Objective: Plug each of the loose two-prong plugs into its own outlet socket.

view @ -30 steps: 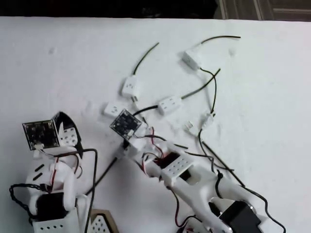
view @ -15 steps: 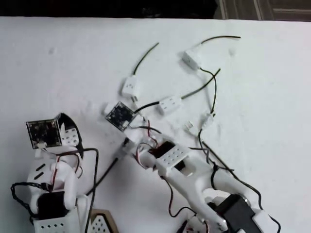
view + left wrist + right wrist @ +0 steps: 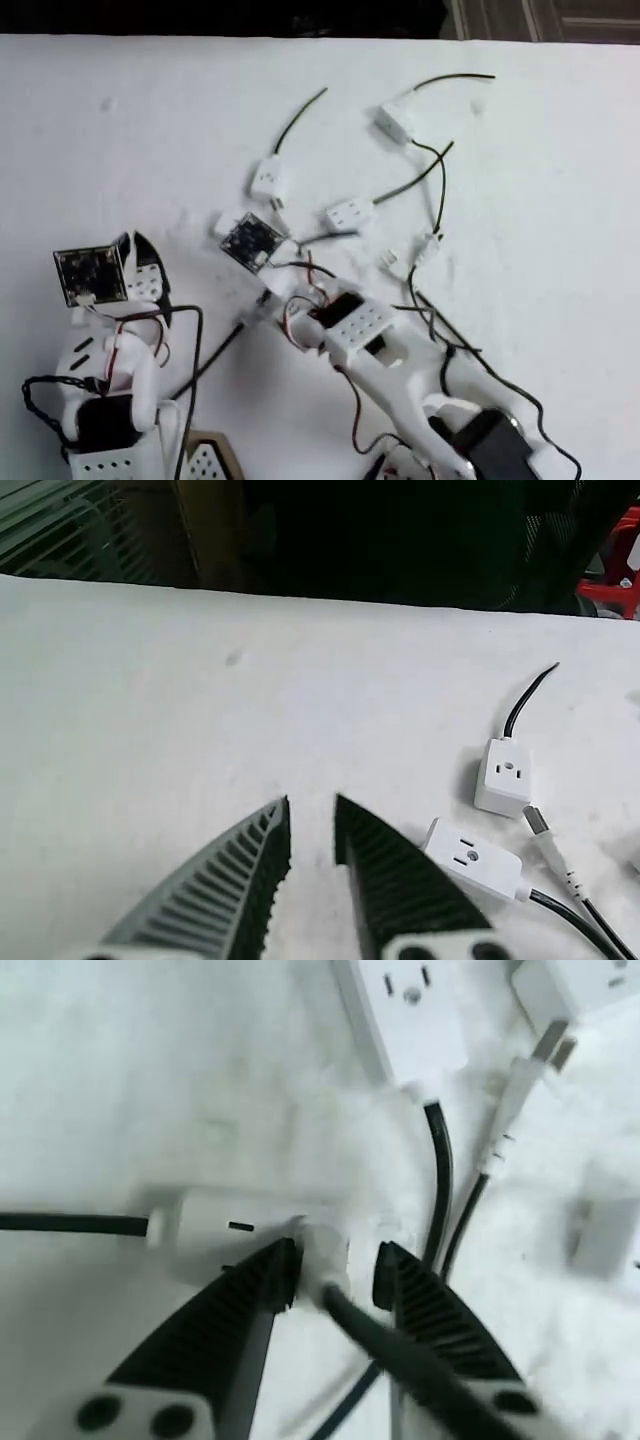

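My right gripper (image 3: 335, 1260) is shut on a white plug (image 3: 322, 1252) with a black cord, held against the end of a white socket block (image 3: 230, 1232) whose own black cable runs off sideways. In the high view that block (image 3: 256, 311) lies just below the right wrist's camera board. Loose sockets lie beyond: one (image 3: 267, 180) at centre, one (image 3: 350, 213) to its right, one (image 3: 395, 122) farther back. Small loose plugs (image 3: 385, 258) rest right of the arm. My left gripper (image 3: 312, 825) hovers over bare table, open by a narrow gap with nothing in it, short of two sockets (image 3: 503, 775) (image 3: 470, 855).
Black cords (image 3: 437, 190) loop across the middle and right of the white table (image 3: 120, 130). Another socket (image 3: 410, 1005) and a loose two-prong plug (image 3: 528, 1070) lie just past the right gripper. The table's left and far parts are bare cloth.
The right arm has pushed up and to the left, carrying its camera board toward the central sockets, and the cord by the middle socket has shifted. The left arm has barely moved.
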